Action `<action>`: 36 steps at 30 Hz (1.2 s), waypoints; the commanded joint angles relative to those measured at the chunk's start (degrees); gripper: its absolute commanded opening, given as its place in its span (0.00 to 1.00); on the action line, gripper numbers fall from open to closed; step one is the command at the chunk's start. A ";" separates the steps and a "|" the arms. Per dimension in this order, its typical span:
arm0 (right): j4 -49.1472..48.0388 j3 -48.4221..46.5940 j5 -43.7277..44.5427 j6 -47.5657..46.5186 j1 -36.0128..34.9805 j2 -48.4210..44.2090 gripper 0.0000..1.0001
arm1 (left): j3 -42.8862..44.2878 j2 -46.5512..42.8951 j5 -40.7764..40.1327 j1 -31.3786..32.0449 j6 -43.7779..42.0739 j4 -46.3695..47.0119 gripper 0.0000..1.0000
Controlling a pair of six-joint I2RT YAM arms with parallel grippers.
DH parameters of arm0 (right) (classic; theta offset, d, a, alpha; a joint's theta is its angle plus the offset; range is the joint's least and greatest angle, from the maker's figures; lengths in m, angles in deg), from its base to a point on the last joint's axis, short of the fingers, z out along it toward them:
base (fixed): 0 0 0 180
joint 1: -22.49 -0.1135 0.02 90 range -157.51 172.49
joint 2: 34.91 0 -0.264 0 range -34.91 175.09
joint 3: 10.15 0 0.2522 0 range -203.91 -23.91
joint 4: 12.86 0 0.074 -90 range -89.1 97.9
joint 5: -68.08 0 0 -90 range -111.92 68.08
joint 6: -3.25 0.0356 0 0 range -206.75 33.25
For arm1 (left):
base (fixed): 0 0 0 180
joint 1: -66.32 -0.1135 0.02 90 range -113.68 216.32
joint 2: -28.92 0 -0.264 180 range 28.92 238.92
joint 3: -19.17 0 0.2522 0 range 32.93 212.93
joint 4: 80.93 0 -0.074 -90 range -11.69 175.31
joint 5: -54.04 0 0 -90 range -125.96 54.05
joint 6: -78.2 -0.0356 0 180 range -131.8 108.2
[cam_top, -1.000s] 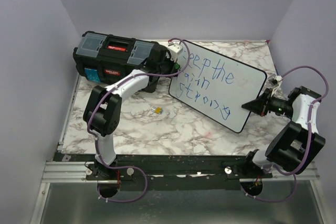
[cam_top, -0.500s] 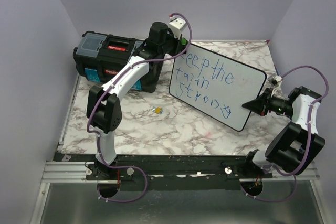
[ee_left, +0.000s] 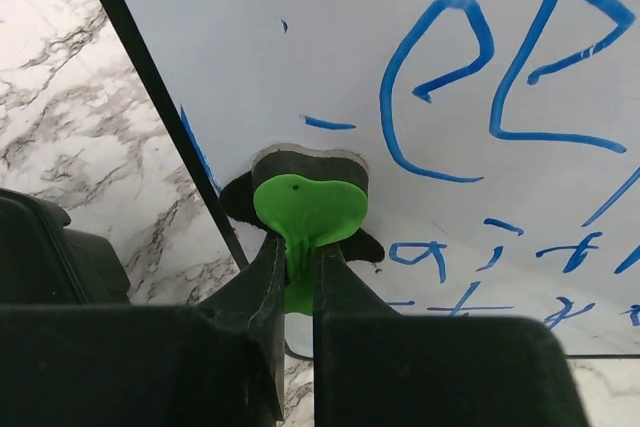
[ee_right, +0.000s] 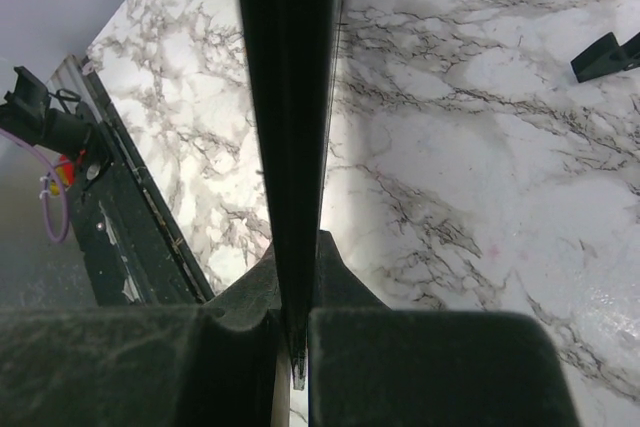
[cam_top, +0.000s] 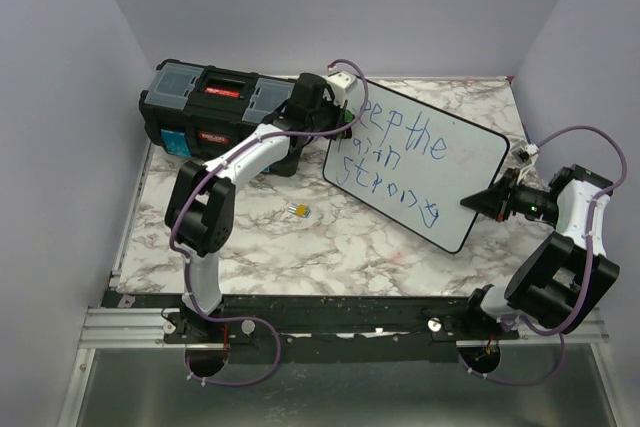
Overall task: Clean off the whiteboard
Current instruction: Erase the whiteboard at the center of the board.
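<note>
Marble table, lavender walls. Whiteboard sat right of centre, just beside black toolbox, blue lettering across it. Left gripper pinched a green eraser, its pad against the board's top-left near the rim. Right gripper was clamped on the board's right edge.

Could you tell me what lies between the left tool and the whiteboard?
A green-handled eraser, pinched in the left tool, pad toward the whiteboard; left wrist view.
</note>
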 commanded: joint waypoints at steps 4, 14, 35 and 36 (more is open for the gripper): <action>-0.94 -0.83 -2.24 -5.17 -0.68 -2.00 0.01 | 14.85 3.47 -2.87 0.27 -0.45 -8.37 0.00; -0.88 -0.71 -2.23 -5.08 -0.69 -2.16 0.01 | 12.88 2.01 -2.41 0.60 0.03 -9.02 0.00; -0.84 -0.62 -2.76 -4.68 -0.69 -2.50 0.01 | 13.51 0.15 -1.06 0.07 -0.27 -11.34 0.00; -0.86 -0.62 -2.76 -4.62 -0.62 -2.51 0.01 | 13.92 0.47 -0.90 -0.05 -0.34 -11.62 0.00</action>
